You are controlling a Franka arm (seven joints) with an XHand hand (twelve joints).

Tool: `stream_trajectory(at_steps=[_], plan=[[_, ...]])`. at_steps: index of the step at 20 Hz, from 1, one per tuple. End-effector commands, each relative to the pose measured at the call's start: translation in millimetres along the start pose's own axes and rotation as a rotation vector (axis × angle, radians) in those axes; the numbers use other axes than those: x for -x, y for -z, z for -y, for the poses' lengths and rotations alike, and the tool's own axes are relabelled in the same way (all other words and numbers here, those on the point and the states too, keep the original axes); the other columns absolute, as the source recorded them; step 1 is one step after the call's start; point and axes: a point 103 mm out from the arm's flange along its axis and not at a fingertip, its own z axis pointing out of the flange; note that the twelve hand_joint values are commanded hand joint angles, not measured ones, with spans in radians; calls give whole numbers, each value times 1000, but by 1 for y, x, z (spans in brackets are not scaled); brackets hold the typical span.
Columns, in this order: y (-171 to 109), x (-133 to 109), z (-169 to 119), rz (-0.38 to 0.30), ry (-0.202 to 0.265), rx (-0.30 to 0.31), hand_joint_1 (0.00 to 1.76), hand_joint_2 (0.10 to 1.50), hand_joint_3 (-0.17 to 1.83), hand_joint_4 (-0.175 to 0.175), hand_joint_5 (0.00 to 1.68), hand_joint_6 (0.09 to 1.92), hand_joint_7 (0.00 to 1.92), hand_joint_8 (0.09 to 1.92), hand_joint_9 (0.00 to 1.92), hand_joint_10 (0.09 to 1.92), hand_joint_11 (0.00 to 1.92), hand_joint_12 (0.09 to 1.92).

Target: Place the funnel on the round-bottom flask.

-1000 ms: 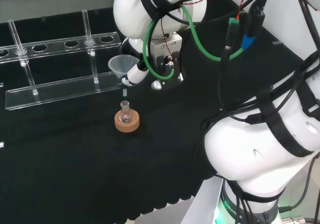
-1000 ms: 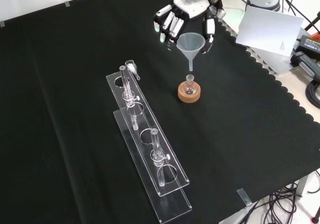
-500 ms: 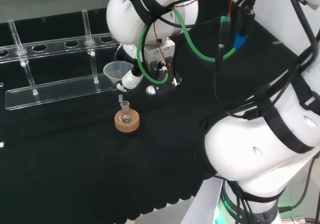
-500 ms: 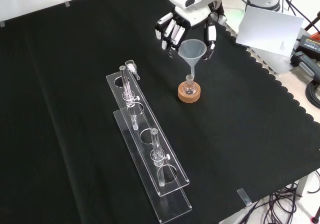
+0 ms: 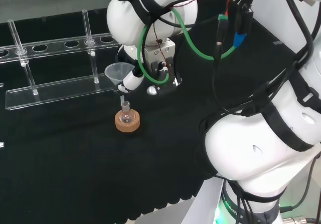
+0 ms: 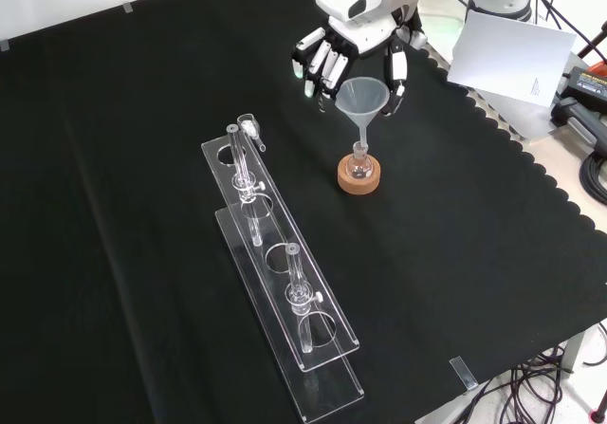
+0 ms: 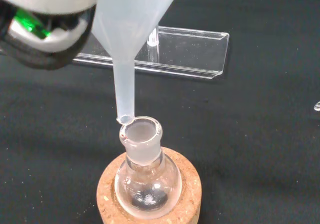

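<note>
A clear plastic funnel [image 6: 363, 100] hangs upright in my hand [image 6: 351, 40], pinched at its cone by fingers and thumb. Its stem tip sits right at the rim of the small round-bottom flask [image 6: 358, 165], which stands on a cork ring [image 6: 358, 178]. In the wrist view the funnel stem [image 7: 124, 91] ends just beside and slightly above the flask's mouth [image 7: 140, 132], touching its edge or nearly so, not inside it. The head view has the funnel [image 5: 117, 73] above the flask [image 5: 126, 113], with my hand [image 5: 133, 78] to its right.
A long clear acrylic test-tube rack [image 6: 281, 293] with a few glass tubes stands left of the flask in the front view. The cloth's scalloped edge [image 6: 531, 168] runs at the right, with a white sheet of paper [image 6: 514, 59] beyond it.
My hand has lowered the funnel from just above the flask until its stem tip reaches the flask's mouth. Flask and cork ring have stayed put.
</note>
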Motion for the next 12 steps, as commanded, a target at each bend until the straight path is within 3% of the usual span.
stream_trajectory(at_steps=[1, 12], plan=[[-5, 7, -1, 17, 6, -20, 935, 467, 711, 80, 879, 206, 1135, 295, 706, 450, 0, 1343], [-35, 7, -27, 14, 2, -14, 936, 469, 715, 81, 881, 213, 1136, 294, 709, 449, 0, 1338]])
